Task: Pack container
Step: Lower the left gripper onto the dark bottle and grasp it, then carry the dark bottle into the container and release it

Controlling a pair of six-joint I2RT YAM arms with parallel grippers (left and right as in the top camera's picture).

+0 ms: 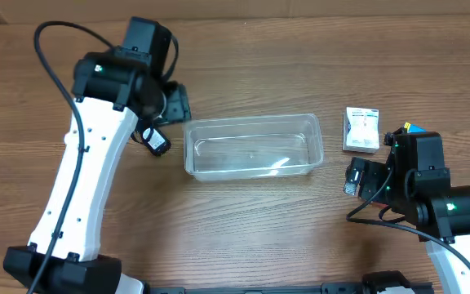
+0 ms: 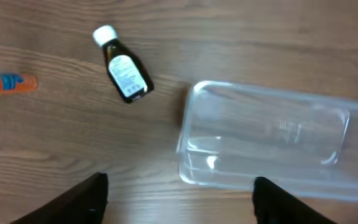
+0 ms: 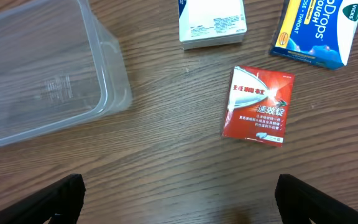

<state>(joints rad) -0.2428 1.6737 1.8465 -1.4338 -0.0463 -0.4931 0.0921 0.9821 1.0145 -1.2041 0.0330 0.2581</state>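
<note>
A wood-grain table (image 1: pixel 300 49) fills every view; only a strip of floor beyond it shows. The white left arm (image 1: pixel 88 180) reaches up the left side, and its black wrist hides its fingers from overhead. The right arm (image 1: pixel 439 204) sits at the near right corner, partly cut by the frame.

The container (image 1: pixel 253 149) lies empty at the table's middle, long side running left to right, between the two arms. Faint embossed marks on its floor cannot be read.

In the right wrist view, a blue and yellow box (image 3: pixel 316 31), cut by the top edge, reads "VICKS", "Drops" and "COUGH". Beside it a white box (image 3: pixel 211 22) carries fine print too small to read. In the overhead view it lies just right of the container. A red packet (image 3: pixel 258 104) bears white Chinese characters and lies apart from both.

The left wrist view shows a dark bottle (image 2: pixel 124 70) with a white cap on its side, near the container's left end, label illegible. An orange tube (image 2: pixel 5 83) is cut by the edge.

The left gripper (image 2: pixel 180 182) has its jaws spread wide over the container's corner, holding nothing. The right gripper (image 3: pixel 179 186) is likewise spread wide over bare wood.
</note>
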